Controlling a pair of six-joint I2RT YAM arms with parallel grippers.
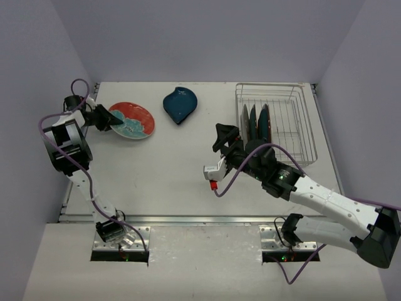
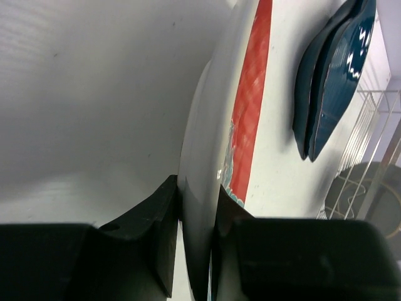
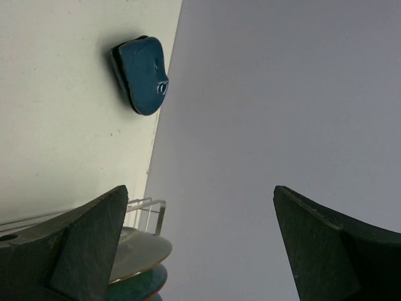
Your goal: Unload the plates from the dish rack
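Note:
My left gripper (image 1: pixel 111 122) is shut on the left rim of the red-and-teal round plate (image 1: pixel 133 120), which lies on the table at the far left; the wrist view shows the rim (image 2: pixel 207 188) pinched between both fingers. The dark blue leaf-shaped dish (image 1: pixel 180 104) lies on the table beside it and shows in both wrist views (image 2: pixel 332 81) (image 3: pixel 143 74). The wire dish rack (image 1: pixel 276 122) at the far right holds three upright plates (image 1: pixel 255 122), teal and dark ones. My right gripper (image 1: pixel 227 139) is open and empty just left of the rack, its fingers wide apart (image 3: pixel 94 244).
Purple-grey walls close in the table on three sides. The table's near edge runs above both arm bases. A purple cable loops from each arm. The right arm's forearm (image 1: pixel 326 200) stretches diagonally across the near right of the table.

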